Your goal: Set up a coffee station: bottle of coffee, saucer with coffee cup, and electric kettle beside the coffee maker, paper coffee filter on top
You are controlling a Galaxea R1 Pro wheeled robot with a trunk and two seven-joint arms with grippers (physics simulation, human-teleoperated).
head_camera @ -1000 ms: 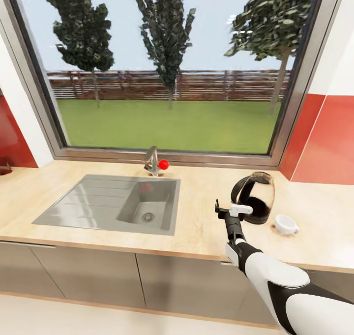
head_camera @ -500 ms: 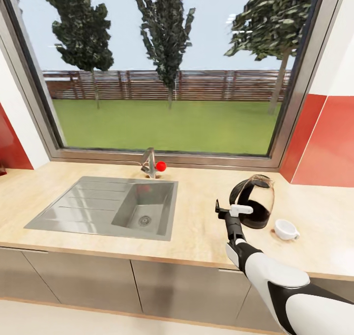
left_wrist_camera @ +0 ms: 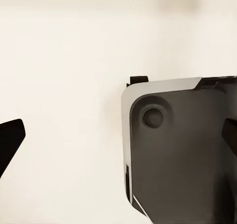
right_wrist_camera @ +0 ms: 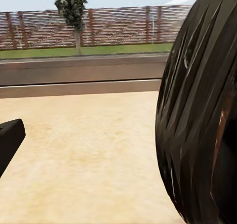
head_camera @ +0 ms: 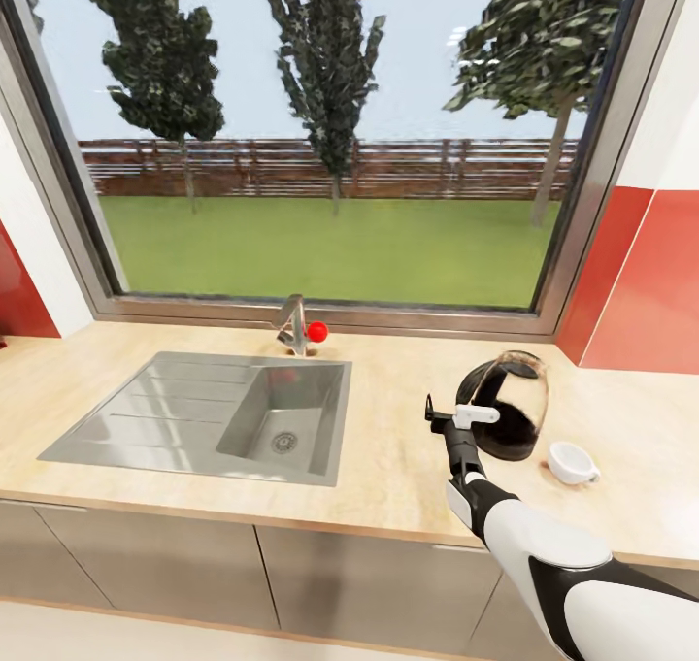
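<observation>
Here the right gripper stands open beside the upright kettle, handle toward the sink; left gripper's state unclear.

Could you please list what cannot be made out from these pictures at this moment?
- Right gripper, head view: whether it grips the kettle is unclear; its fingers overlap the handle side.
- Kettle, right wrist view: cut off by the frame edge.
- Cup, head view: handle too small to see; no saucer under it.
- Left gripper, left wrist view: both fingers partly cut off by the edges.
</observation>
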